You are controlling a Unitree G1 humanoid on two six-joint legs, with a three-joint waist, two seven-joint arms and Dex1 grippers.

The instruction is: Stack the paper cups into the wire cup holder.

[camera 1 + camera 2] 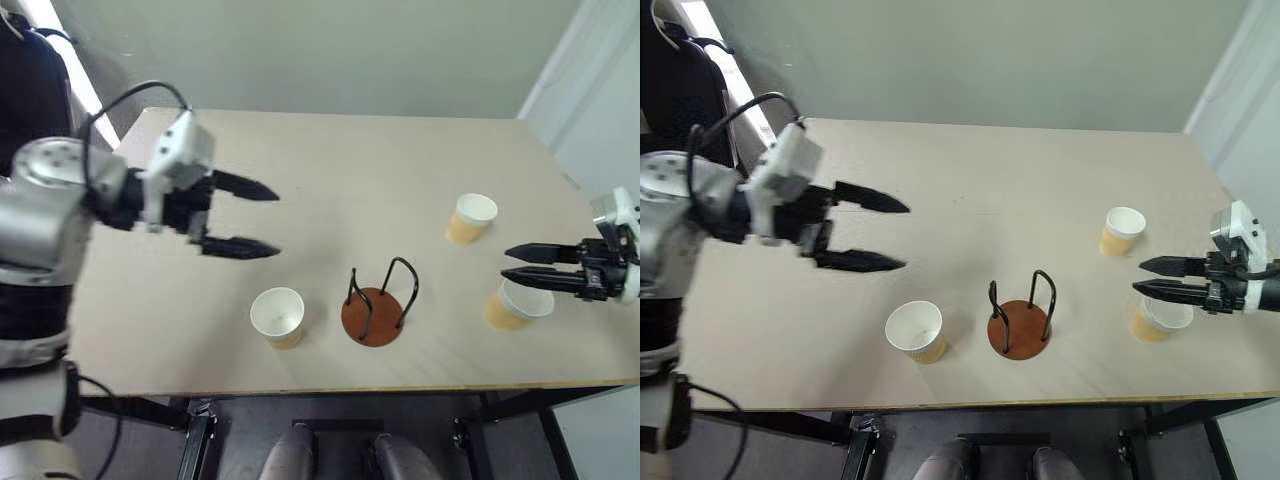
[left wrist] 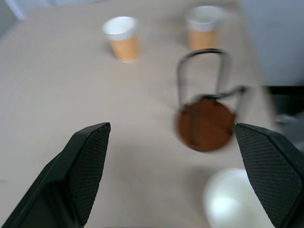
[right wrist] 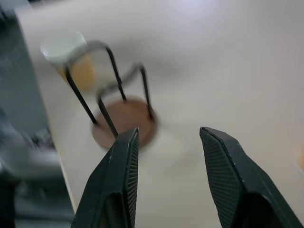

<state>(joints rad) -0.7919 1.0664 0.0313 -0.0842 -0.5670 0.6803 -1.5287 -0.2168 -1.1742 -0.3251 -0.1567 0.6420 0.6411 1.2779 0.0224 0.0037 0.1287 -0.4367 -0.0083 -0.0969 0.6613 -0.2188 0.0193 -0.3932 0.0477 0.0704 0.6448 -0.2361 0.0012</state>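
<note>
Three tan paper cups stand upright on the table. One cup (image 1: 278, 316) is left of the wire cup holder (image 1: 373, 305), another (image 1: 471, 218) is at the back right, and the third (image 1: 518, 305) is at the right near the front edge. The holder, a reddish-brown disc with two black wire arches, is empty. My left gripper (image 1: 276, 222) hangs open above the table, behind and left of the near-left cup, holding nothing. My right gripper (image 1: 505, 264) is open with nothing between its fingers, its tips well above the height of the cups.
The beige table (image 1: 400, 160) runs back to a pale wall. Its front edge (image 1: 400, 388) lies close in front of the holder and the near cups. A black cable (image 1: 140, 95) loops over my left wrist.
</note>
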